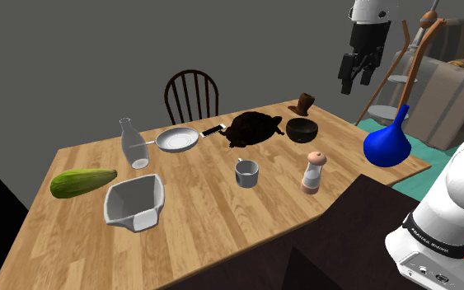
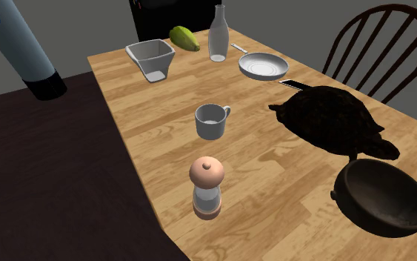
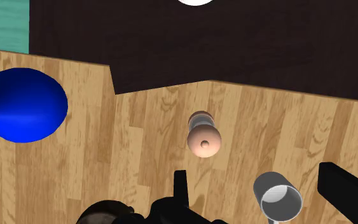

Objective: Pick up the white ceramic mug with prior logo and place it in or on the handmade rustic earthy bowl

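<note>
Well, reading the shoulder view from its left, I saw a green gourd point(image 1: 82, 181) lying near the wooden table's point(image 1: 205, 214) edge, with a white square dish point(image 1: 133, 202) just beside it and a clear glass bottle point(image 1: 133, 144) standing upright behind the dish. Next came a pale round pan point(image 1: 177, 139), then a dark turtle figure point(image 1: 253, 128) toward the far side, in front of a dark wooden chair point(image 1: 191, 95). The pale mug point(image 1: 247, 172) stood upright and alone on bare wood, nearer the camera than the turtle, and well apart from the dark bowl point(image 1: 302, 128), which sat just beside the turtle on that view's right. A pink-topped pepper mill point(image 1: 313, 172) stood upright near the table's front edge, between the mug and a blue vase point(image 1: 386, 144) at the corner. The gripper point(image 1: 356, 78) hung high above the table's right end, touching nothing, its jaws apart. In the second exterior view, the mug point(image 2: 211, 121) had its handle toward the turtle, with the mill point(image 2: 207, 187) nearer the camera and the bowl point(image 2: 381, 196) at the lower right. Through the wrist view I looked down past the gripper point(image 3: 254, 170) at the mug point(image 3: 278, 198), far below between the spread fingers and not held, with the mill point(image 3: 203, 137) and vase point(image 3: 23, 105) beyond.
</note>
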You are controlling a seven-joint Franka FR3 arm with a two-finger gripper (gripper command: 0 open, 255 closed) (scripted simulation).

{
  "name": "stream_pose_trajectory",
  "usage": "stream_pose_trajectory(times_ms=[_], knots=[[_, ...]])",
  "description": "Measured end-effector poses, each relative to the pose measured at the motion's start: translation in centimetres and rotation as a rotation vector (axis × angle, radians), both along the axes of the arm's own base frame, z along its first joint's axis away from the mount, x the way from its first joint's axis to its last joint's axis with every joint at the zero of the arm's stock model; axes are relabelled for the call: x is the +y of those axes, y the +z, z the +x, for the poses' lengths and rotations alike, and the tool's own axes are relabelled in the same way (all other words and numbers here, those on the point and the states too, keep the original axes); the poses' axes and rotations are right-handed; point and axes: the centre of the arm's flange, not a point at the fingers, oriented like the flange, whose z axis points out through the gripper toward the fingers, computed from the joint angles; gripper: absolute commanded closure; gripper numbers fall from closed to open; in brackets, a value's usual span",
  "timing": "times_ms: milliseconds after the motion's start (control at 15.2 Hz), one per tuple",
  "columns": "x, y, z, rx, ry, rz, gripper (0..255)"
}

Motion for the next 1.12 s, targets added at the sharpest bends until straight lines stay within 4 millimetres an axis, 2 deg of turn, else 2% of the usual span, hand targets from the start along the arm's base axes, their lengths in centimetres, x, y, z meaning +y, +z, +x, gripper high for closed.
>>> stream_pose_trajectory(times_ms=[198,726,1122], knots=[[0.5,-1.1,0.7,0.0,0.001,0.0,0],[4.8,-8.7,6.5,-0.006,0.006,0.002,0],[7.1,-14.8,10.5,-0.012,0.01,0.004,0]])
